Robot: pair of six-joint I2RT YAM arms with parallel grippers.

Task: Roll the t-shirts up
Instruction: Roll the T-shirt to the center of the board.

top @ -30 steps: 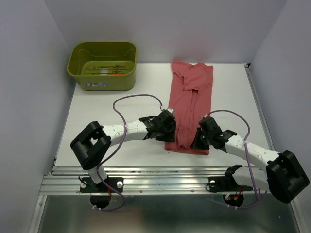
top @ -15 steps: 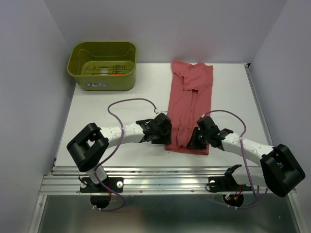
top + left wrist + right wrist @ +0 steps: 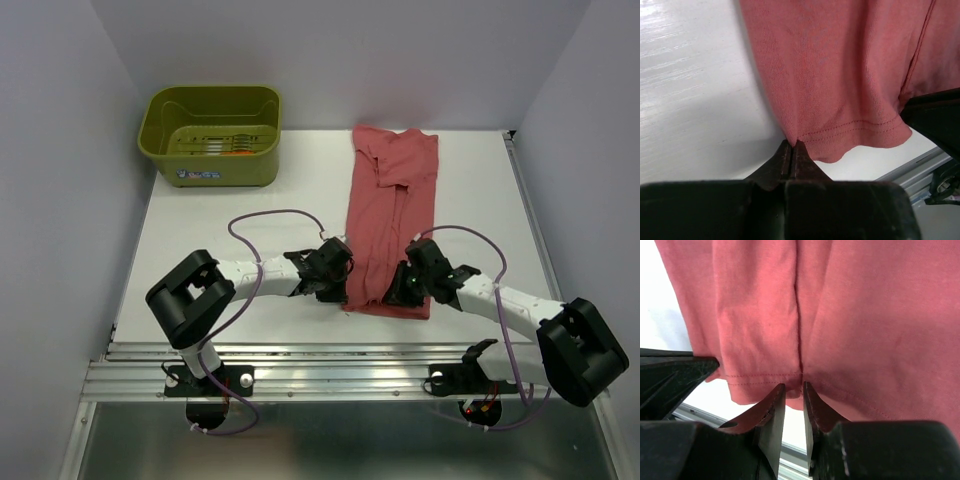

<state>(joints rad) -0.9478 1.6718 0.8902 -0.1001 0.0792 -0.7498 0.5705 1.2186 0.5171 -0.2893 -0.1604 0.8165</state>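
Observation:
A dusty brick-red t-shirt (image 3: 391, 205) lies flat, folded into a long strip running away from me, with its hem nearest the arms. My left gripper (image 3: 343, 291) sits at the hem's left corner. In the left wrist view its jaws (image 3: 793, 144) are pressed together, pinching the edge of the t-shirt (image 3: 840, 75). My right gripper (image 3: 398, 293) is low at the hem's right half. In the right wrist view its jaws (image 3: 794, 386) stand slightly apart, with a fold of the t-shirt's (image 3: 855, 315) hem just between the tips.
An olive-green tub (image 3: 212, 108) stands at the back left, with a slim orange-red thing (image 3: 235, 152) on its floor. Metal rails (image 3: 330, 362) run along the table's near edge, just below the hem. White walls close in on both sides.
The left gripper slid to the hem's left corner and shut on the cloth. The right gripper's jaws parted a little and moved onto the hem.

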